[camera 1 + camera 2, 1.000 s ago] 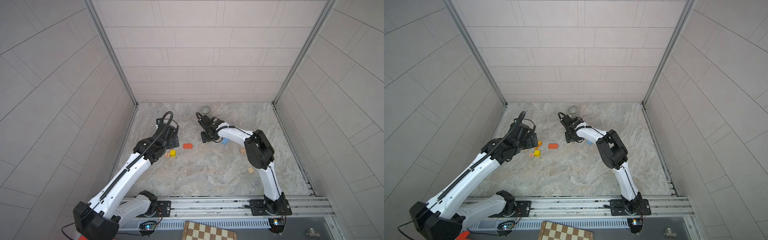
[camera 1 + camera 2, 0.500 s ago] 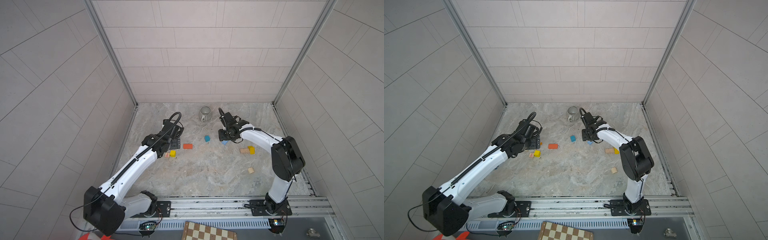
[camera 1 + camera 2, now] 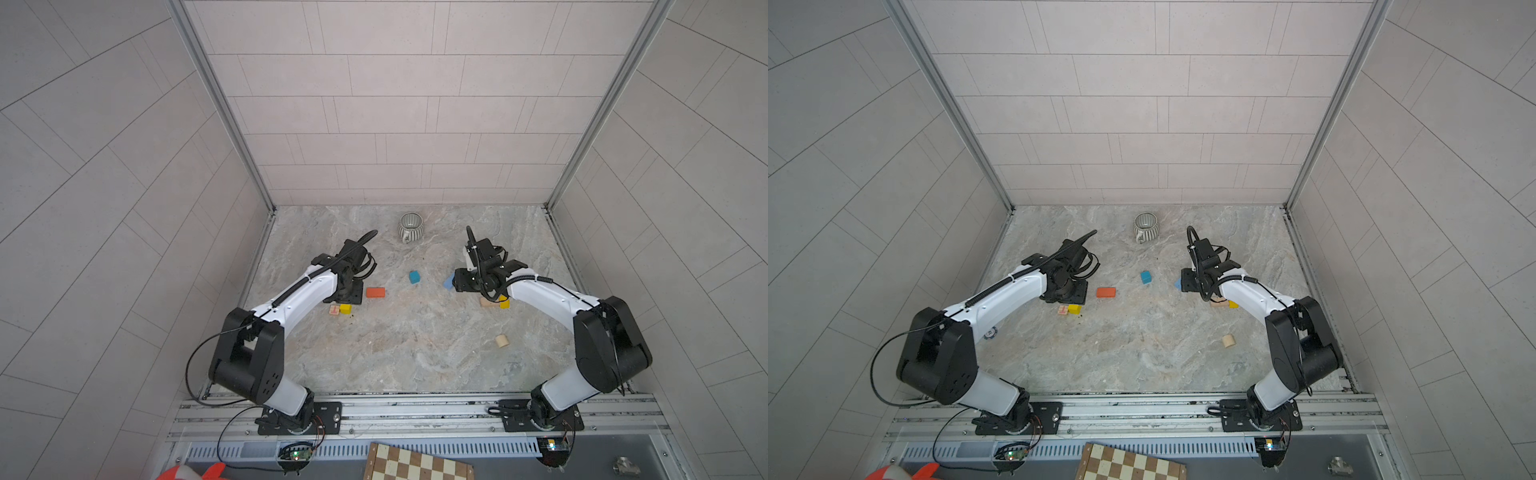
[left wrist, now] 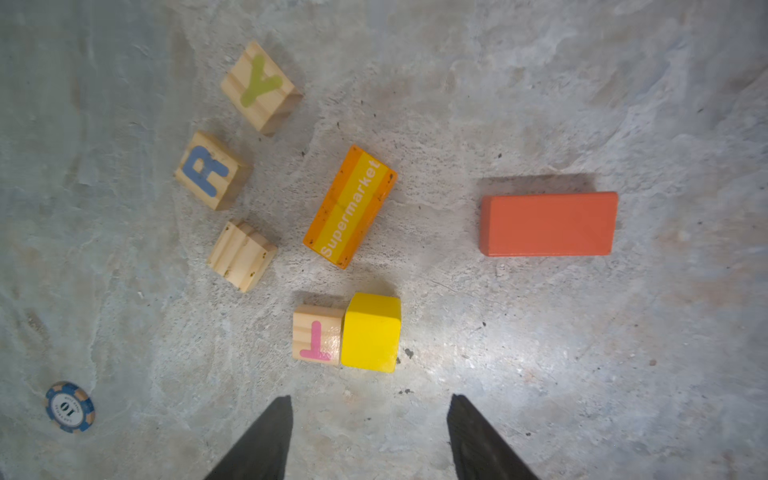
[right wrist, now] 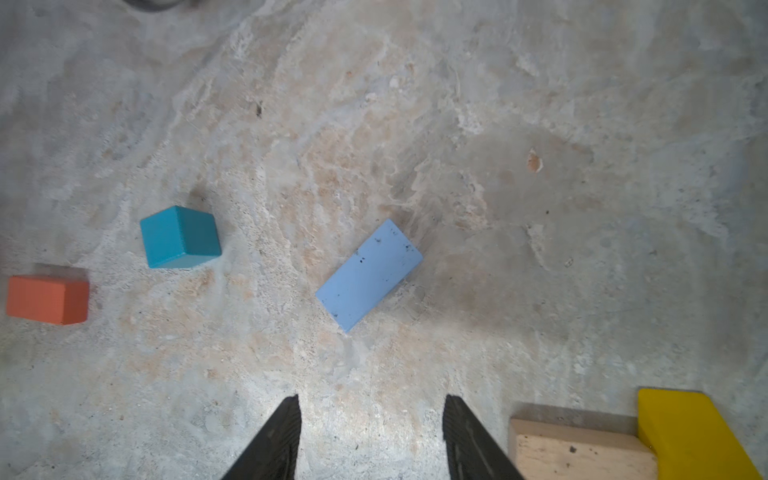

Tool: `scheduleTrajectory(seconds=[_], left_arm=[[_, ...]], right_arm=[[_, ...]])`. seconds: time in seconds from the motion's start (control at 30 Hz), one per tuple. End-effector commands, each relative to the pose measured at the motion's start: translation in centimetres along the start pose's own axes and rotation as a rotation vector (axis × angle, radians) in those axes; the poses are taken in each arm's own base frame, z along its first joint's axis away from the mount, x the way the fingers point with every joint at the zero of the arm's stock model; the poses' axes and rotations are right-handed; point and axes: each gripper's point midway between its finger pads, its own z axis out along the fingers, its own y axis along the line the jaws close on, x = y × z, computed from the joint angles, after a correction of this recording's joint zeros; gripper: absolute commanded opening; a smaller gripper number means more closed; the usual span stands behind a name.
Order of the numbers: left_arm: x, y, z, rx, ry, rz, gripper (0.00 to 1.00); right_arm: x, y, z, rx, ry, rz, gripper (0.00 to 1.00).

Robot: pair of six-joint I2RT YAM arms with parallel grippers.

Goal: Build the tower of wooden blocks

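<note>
Visibly, three lettered cubes (image 4: 260,85), one teal cube (image 5: 179,237)

A marbled stone floor (image 3: 395,357) carries a ribbed mug (image 3: 410,226) at upper centre, an orange brick (image 3: 375,292) and teal cube (image 3: 414,277) mid-frame, a yellow cube (image 3: 345,308) touching a lettered block (image 3: 334,309), and a plain cylinder (image 3: 502,341) at lower right.

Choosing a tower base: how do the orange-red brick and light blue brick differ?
The orange-red brick lies by the left arm, the light blue brick by the right arm. The orange-red brick's paint looks clean; the light blue brick has dark specks. Both are rectangular bricks lying flat on the table, unheld.
</note>
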Motion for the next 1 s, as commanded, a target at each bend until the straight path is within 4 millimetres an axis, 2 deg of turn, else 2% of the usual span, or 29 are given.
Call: scheduleTrajectory(seconds=[0.0,0.13,0.37,0.6,0.77,0.97], left_arm=[[0.0,-0.3,0.5,0.011,0.042,0.023,0.63],[0.3,0.2,1.8,0.008,0.086,0.009,0.63],[0.6,0.3,2.8,0.012,0.116,0.009,0.62],[0.4,0.2,4.0,0.033,0.156,-0.010,0.55],[0.3,0.0,4.3,0.046,0.162,-0.014,0.51],[0.4,0.0,4.3,0.045,0.166,-0.014,0.41]], right_arm=[[-1.7,0.6,-1.0,-0.051,-0.061,0.033,0.55],[-1.8,0.8,-1.2,-0.085,-0.068,0.056,0.55],[-2.2,1.2,-1.9,-0.110,-0.092,0.061,0.55],[-2.3,1.4,-1.9,-0.121,-0.096,0.062,0.55],[-2.4,1.4,-1.9,-0.122,-0.099,0.058,0.54],[-2.4,1.2,-2.2,-0.114,-0.109,0.058,0.54]])
